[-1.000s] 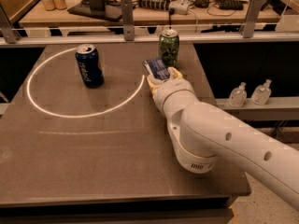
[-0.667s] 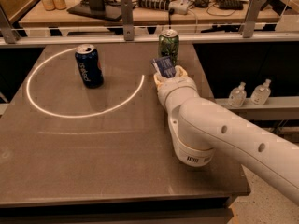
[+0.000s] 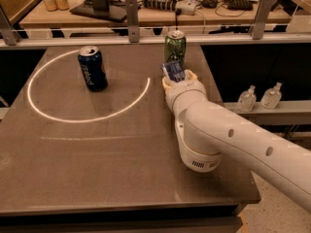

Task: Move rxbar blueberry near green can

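Note:
The green can (image 3: 175, 47) stands upright at the far edge of the brown table (image 3: 97, 169). The rxbar blueberry (image 3: 174, 71), a dark blue wrapper with pale text, sits between the fingers of my gripper (image 3: 178, 77), just in front of the green can and nearly touching it. The gripper is opening around the bar. The white arm (image 3: 228, 140) reaches in from the lower right and hides the bar's lower end.
A dark blue soda can (image 3: 92, 68) stands upright left of center, inside a glowing ring of light (image 3: 48, 116). A metal rail (image 3: 146, 30) runs behind the table. Two small clear bottles (image 3: 257, 98) stand on a shelf to the right, beyond the table's edge.
The gripper has carried the bar slightly right, closing the gap to the green can. The cans have not moved.

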Controlling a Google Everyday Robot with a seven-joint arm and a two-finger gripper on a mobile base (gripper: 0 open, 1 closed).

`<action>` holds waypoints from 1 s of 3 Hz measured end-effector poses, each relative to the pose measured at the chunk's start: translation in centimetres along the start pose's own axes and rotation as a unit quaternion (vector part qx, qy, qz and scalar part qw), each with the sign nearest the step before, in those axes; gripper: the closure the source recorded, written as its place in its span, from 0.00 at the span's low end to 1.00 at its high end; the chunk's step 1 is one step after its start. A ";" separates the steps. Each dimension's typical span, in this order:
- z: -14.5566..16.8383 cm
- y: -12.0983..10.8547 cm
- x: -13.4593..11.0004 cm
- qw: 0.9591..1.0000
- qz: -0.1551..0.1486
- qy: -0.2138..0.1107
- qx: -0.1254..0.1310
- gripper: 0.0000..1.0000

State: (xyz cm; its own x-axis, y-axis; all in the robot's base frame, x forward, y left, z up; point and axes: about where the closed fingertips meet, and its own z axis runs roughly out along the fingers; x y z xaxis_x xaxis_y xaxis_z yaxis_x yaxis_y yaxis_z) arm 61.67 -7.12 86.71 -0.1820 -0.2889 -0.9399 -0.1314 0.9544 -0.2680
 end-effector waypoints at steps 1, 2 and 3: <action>-0.5 0.3 -1.3 1.000 0.004 0.003 0.000 0.04; -2.0 -0.3 -3.3 1.000 0.004 0.011 0.013 0.00; -4.7 -2.8 -4.1 0.999 0.001 0.017 0.035 0.00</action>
State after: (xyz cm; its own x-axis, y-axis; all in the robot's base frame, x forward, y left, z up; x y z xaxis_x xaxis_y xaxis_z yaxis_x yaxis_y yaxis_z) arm 58.18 -9.02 92.30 -0.2156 -0.2884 -0.9329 -0.0629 0.9575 -0.2815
